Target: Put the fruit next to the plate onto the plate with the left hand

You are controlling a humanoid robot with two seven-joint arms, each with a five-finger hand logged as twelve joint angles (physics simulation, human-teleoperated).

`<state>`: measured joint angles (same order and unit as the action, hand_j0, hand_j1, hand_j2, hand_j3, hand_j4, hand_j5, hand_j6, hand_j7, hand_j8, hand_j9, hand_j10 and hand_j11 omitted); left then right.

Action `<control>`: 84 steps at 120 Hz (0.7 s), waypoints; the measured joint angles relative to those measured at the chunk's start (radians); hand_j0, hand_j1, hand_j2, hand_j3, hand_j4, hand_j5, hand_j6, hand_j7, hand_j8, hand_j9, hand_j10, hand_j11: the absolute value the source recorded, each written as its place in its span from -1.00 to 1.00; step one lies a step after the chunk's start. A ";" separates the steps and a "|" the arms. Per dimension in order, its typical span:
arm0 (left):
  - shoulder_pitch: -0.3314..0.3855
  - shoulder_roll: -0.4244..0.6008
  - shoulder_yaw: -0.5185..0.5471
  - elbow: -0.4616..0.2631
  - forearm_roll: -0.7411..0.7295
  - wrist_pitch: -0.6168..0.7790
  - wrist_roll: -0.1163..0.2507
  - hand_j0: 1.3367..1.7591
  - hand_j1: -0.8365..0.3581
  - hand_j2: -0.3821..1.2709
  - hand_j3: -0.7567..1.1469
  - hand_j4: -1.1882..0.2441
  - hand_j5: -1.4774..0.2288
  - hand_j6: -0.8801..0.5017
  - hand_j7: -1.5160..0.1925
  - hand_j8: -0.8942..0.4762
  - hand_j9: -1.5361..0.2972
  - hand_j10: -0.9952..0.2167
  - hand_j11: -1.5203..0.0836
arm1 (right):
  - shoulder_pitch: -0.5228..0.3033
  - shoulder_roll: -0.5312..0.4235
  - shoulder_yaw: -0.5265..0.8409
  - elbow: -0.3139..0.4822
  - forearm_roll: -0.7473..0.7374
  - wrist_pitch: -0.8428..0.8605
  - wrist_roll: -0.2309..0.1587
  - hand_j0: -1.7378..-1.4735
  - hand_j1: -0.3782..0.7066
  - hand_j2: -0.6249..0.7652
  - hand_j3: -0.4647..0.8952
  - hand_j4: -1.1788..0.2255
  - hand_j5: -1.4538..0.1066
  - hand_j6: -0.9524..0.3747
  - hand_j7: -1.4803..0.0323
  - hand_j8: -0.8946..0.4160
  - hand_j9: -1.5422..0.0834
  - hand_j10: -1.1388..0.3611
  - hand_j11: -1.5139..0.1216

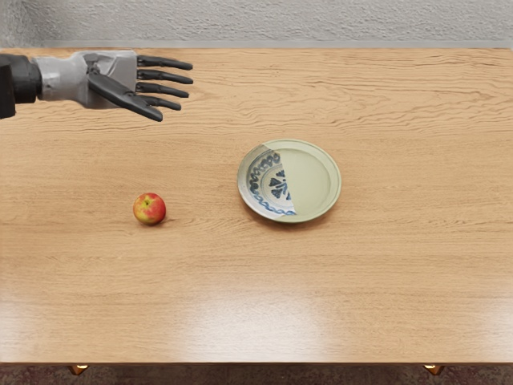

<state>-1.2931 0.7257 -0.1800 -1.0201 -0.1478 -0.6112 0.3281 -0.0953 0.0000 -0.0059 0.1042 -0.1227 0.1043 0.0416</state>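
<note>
The left arm enters from the left edge of the head view, forearm roughly horizontal. The left hand is extended to the right with its fingers straight, slightly spread, and grasping nothing. The thumb angles downward beneath them.

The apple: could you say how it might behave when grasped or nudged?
The apple looks round, so a nudge would probably roll it across the flat table. Its smooth skin may slip in the left hand.

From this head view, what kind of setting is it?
Likely a simulated dining tabletop: a wooden table, a patterned plate, an apple, and the left robot hand open above it.
</note>
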 joint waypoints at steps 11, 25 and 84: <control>0.000 -0.002 0.014 -0.004 0.002 0.000 0.000 0.52 0.50 -0.48 -0.20 0.32 0.36 -0.07 0.41 -0.05 0.33 0.25 0.50 | 0.000 0.000 0.000 -0.002 0.000 0.000 0.000 -0.40 -0.87 -0.11 -0.32 0.63 0.80 0.38 0.89 0.31 0.84 0.47 0.79; 0.002 0.007 0.025 -0.001 0.037 0.000 0.001 0.52 0.50 -0.48 -0.20 0.32 0.36 -0.07 0.41 -0.05 0.33 0.25 0.50 | -0.001 0.000 0.001 -0.004 0.000 0.000 0.000 -0.40 -0.87 -0.11 -0.32 0.63 0.80 0.38 0.89 0.31 0.84 0.47 0.79; 0.050 0.213 0.078 -0.407 0.633 0.053 0.098 0.52 0.50 -0.48 -0.20 0.32 0.36 -0.08 0.41 -0.05 0.33 0.24 0.50 | -0.001 0.000 0.001 -0.006 0.000 0.000 0.000 -0.40 -0.87 -0.11 -0.32 0.63 0.80 0.38 0.89 0.31 0.84 0.47 0.79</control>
<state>-1.2433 0.9387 -0.1016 -1.4268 0.4853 -0.5581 0.4264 -0.0966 0.0000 -0.0046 0.0987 -0.1227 0.1043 0.0415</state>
